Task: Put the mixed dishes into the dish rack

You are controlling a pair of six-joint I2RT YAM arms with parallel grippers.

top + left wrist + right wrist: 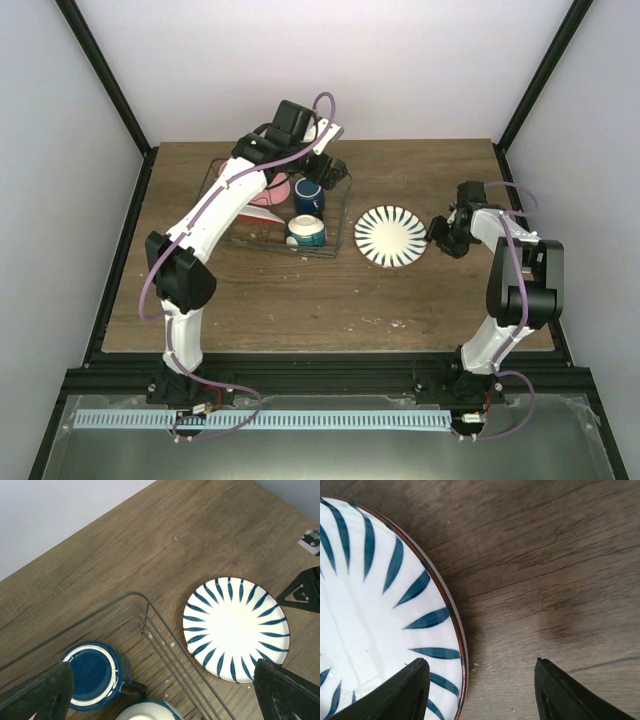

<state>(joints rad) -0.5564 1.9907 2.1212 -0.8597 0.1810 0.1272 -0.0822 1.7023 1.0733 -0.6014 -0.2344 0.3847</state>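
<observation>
Right wrist: gripper (479, 690) @ plate (370, 605) edge.

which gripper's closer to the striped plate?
Right. The right gripper straddles the right rim of the striped plate; the left gripper hangs over the dish rack, left of the plate.

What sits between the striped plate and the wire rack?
Nothing but bare wooden table. The striped plate and the dish rack lie apart, as the left wrist view shows most clearly.
</observation>
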